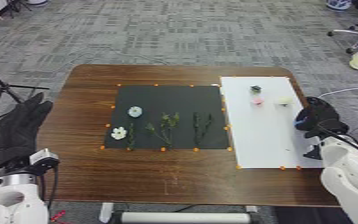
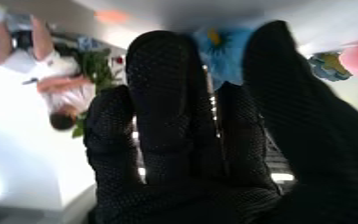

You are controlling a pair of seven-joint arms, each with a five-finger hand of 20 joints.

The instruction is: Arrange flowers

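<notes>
In the head view my right hand (image 1: 319, 117) is at the right edge of the white board (image 1: 262, 135), with a bit of a blue flower (image 1: 299, 121) beside it. In the right wrist view the blue flower (image 2: 225, 61) appears between the tips of the open right hand (image 2: 162, 115); contact is unclear. A dark teal flower (image 1: 255, 89), a pink flower (image 1: 257, 100) and a pale yellow flower (image 1: 284, 101) lie on the white board. The black mat (image 1: 162, 95) bears a pale blue flower (image 1: 135, 111), a white flower (image 1: 119, 133) and green stems (image 1: 167, 125). My left hand (image 1: 17, 130) is open, left of the table.
Orange markers edge the mat and the board on the brown table (image 1: 175, 175). A black tripod (image 1: 5, 86) stands on the floor at the left, and a white cable (image 1: 346, 91) runs at the right beyond the table.
</notes>
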